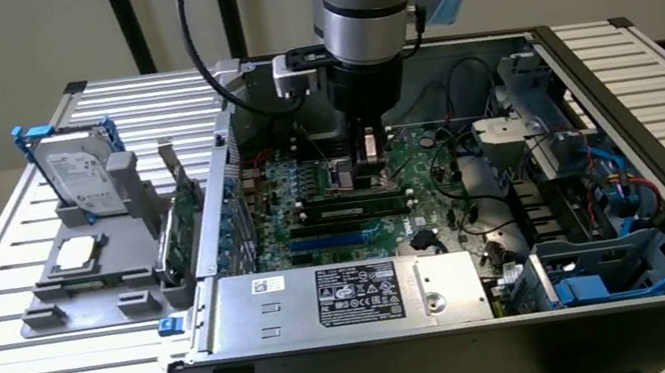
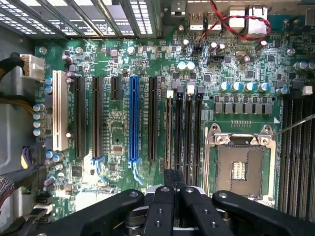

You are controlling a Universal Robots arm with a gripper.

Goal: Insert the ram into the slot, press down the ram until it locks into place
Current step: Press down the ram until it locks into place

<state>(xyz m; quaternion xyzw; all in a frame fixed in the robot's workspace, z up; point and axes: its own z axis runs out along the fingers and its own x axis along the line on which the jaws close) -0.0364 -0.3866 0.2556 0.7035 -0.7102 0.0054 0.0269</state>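
One ram (image 2: pixel 170 132) stands on edge in the slot (image 2: pixel 170 96), the outermost of four parallel black memory sockets beside the single CPU socket (image 2: pixel 241 167). Its long axis follows the slot, parallel to the one blue expansion slot (image 2: pixel 133 118), and runs from the exterior view's left to its right. The gripper (image 2: pixel 174 178), fingers pressed together, hangs over the ram's upper edge toward one end; whether it touches cannot be told.

The ram (image 1: pixel 356 205) is standing on edge in the slot (image 2: pixel 170 96), a long thin green stick with dark chips along its face. The slot is narrow and black, with a pale clip at its end, and lies on the motherboard (image 2: pixel 123 59).
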